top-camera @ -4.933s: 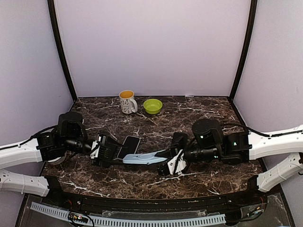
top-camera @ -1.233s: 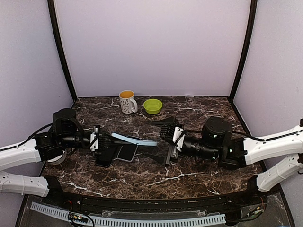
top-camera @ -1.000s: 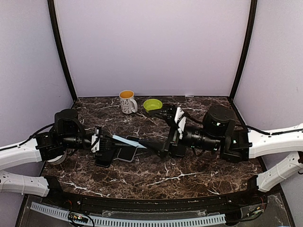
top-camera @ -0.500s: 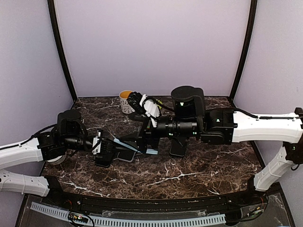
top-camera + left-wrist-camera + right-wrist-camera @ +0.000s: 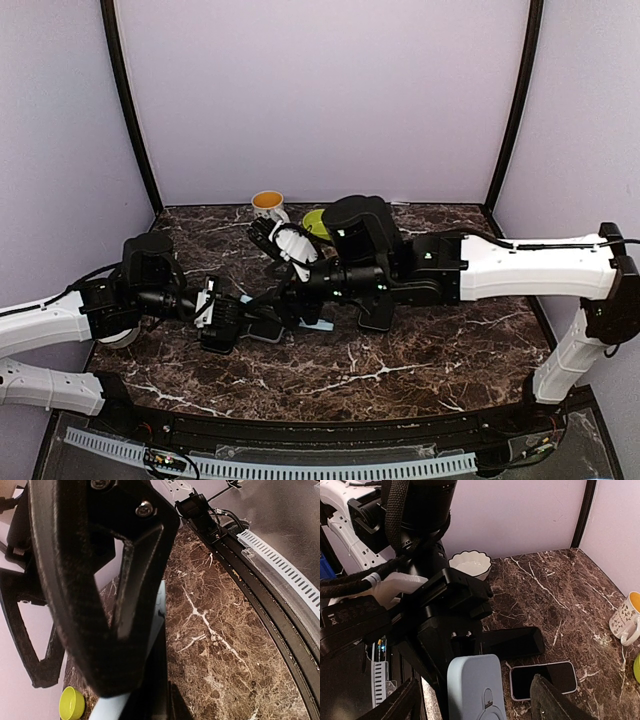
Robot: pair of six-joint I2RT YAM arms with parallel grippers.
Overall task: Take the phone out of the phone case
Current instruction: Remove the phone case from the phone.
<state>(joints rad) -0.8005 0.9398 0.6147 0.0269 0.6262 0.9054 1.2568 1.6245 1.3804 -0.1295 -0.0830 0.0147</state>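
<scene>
Phone still in case; task not done.
Left pincer (image 5: 238,318) pinches case (image 5: 474,680), right pincer (image 5: 476,705) spread around it, another phone (image 5: 543,680) on bench (image 5: 560,620) beneath.

The phone (image 5: 543,680) is still in the phone case (image 5: 475,690). Another phone is laid flat on the marble bench (image 5: 570,615), dark screen up, with rounded corners and a thin pale rim. No marks or cracks can be made out on the glass.

The case is pale blue with the phone in it, and a round ring with a short stem above it is moulded into the face shown to the right wrist view. It's gripped at one end by the left tool (image 5: 232,315) and held up on its long edge, so only a thin blue sliver is seen from the top view. The phone is inside it.
</scene>
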